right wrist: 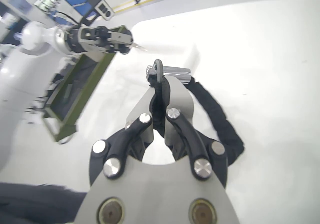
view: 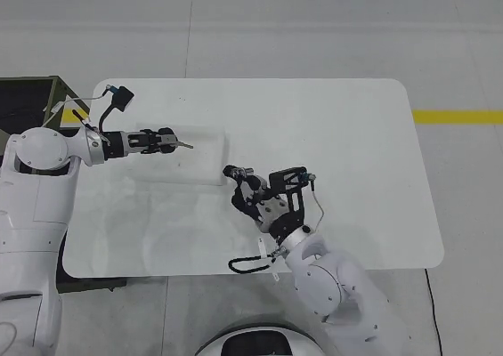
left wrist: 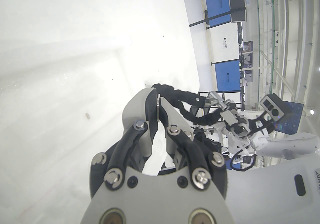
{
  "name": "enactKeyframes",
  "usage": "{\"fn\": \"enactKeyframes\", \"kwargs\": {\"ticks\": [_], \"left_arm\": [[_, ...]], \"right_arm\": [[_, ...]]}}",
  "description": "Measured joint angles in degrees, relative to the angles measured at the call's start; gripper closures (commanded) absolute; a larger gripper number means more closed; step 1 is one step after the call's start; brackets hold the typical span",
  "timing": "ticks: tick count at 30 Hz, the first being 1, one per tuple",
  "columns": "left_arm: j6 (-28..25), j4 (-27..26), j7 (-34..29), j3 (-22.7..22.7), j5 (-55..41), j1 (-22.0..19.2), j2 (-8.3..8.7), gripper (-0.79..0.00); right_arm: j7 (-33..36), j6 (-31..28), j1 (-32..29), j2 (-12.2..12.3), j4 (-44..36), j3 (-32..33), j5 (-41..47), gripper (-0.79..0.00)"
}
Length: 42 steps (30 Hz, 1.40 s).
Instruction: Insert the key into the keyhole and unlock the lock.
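Observation:
My left gripper [view: 173,141] hangs over the white foam block [view: 184,158] at the table's left, shut on a small metal key [view: 184,144] whose blade points toward the other arm. In the left wrist view the key's thin head [left wrist: 158,108] sits pinched between the pads of the left gripper [left wrist: 158,100]. My right gripper [right wrist: 160,85] is shut on a cable lock: a chrome cylinder [right wrist: 177,74] with a black sleeved cable [right wrist: 220,120] looping back. It holds the lock [view: 233,172] in the air near the block's right corner, a short way from the key [right wrist: 139,46].
A dark green open box [view: 20,93] stands off the table's left edge. The white table [view: 349,160] is bare to the right of both arms. The block's raised rim [left wrist: 117,55] lies under the left gripper.

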Motion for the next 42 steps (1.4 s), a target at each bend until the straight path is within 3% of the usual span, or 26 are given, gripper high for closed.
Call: {"fn": "enactKeyframes", "kwargs": {"ticks": [5, 8, 18, 21, 26, 32, 36, 42], "left_arm": [[0.0, 0.0, 0.0, 0.0, 0.0, 0.0, 0.00, 0.000], [0.0, 0.0, 0.0, 0.0, 0.0, 0.0, 0.00, 0.000], [0.0, 0.0, 0.0, 0.0, 0.0, 0.0, 0.00, 0.000], [0.0, 0.0, 0.0, 0.0, 0.0, 0.0, 0.00, 0.000], [0.0, 0.0, 0.0, 0.0, 0.0, 0.0, 0.00, 0.000], [0.0, 0.0, 0.0, 0.0, 0.0, 0.0, 0.00, 0.000], [0.0, 0.0, 0.0, 0.0, 0.0, 0.0, 0.00, 0.000], [0.0, 0.0, 0.0, 0.0, 0.0, 0.0, 0.00, 0.000]], "right_arm": [[4.4, -6.9, 3.5, -1.0, 7.5, 5.1, 25.5, 0.000], [6.2, -8.5, 4.9, -1.3, 10.3, 7.6, 34.8, 0.000], [10.3, -9.9, 3.2, -0.8, 7.5, 14.7, 41.7, 0.000], [12.6, -4.0, 3.6, -0.3, 8.2, 14.9, 36.0, 0.000], [16.8, 6.7, 6.7, -0.2, 11.0, 9.7, 18.6, 0.000], [19.9, 14.1, 8.1, -0.5, 12.0, 7.6, 8.1, 0.000], [20.8, 16.9, 7.6, -0.3, 9.8, 8.0, 3.3, 0.000], [20.0, 17.3, 3.8, 0.4, -1.0, 5.2, -21.1, 0.000]]}}
